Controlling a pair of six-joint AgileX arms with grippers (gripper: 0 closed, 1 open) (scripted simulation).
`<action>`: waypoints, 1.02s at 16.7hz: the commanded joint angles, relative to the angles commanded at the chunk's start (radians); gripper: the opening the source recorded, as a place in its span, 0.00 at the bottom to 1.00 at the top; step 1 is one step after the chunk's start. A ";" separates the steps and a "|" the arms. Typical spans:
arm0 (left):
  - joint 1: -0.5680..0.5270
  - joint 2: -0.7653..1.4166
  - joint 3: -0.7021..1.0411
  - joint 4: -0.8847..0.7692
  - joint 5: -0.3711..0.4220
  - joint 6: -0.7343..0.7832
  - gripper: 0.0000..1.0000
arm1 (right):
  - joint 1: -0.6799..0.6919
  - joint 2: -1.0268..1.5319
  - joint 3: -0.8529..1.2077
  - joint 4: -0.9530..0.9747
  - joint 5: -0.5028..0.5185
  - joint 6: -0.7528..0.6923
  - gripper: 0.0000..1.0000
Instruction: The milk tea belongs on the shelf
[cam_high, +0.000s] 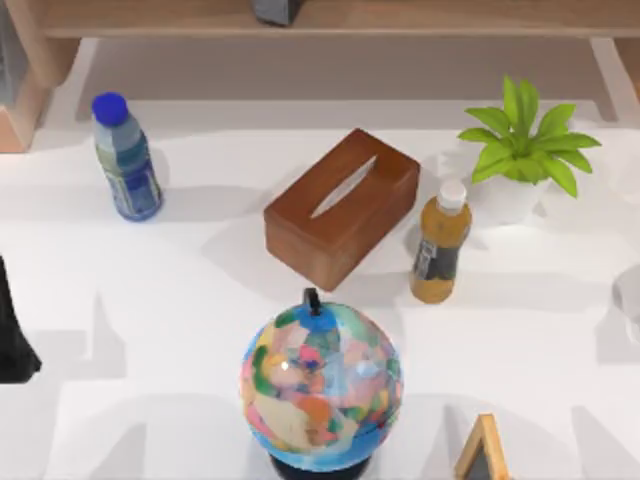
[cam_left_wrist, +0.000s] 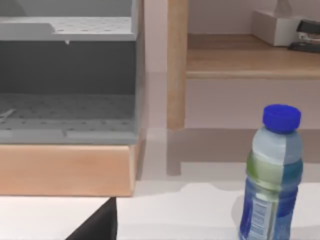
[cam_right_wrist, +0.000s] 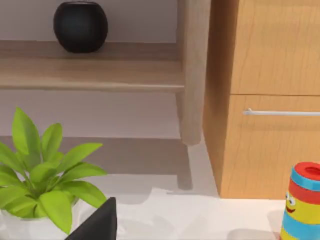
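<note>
The milk tea, a small amber bottle with a white cap and a dark label, stands upright on the white table right of centre, between the tissue box and the potted plant. The shelf, a long light-wood plank on pale supports, runs along the back of the table, and its plank appears in both wrist views. My left arm is parked at the table's left edge, far from the milk tea. A dark part of the left gripper and of the right gripper juts into each wrist view, holding nothing visible.
A brown tissue box lies just left of the milk tea, a potted plant behind it, and a globe in front. A blue-capped bottle stands at back left. A black round object sits on the shelf.
</note>
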 joint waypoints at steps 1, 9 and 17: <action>0.000 0.000 0.000 0.000 0.000 0.000 1.00 | -0.035 0.074 0.008 0.065 -0.033 -0.004 1.00; 0.000 0.000 0.000 0.000 0.000 0.000 1.00 | -0.382 0.865 0.084 0.717 -0.363 -0.044 1.00; 0.000 0.000 0.000 0.000 0.000 0.000 1.00 | -0.676 1.561 0.149 1.280 -0.643 -0.077 1.00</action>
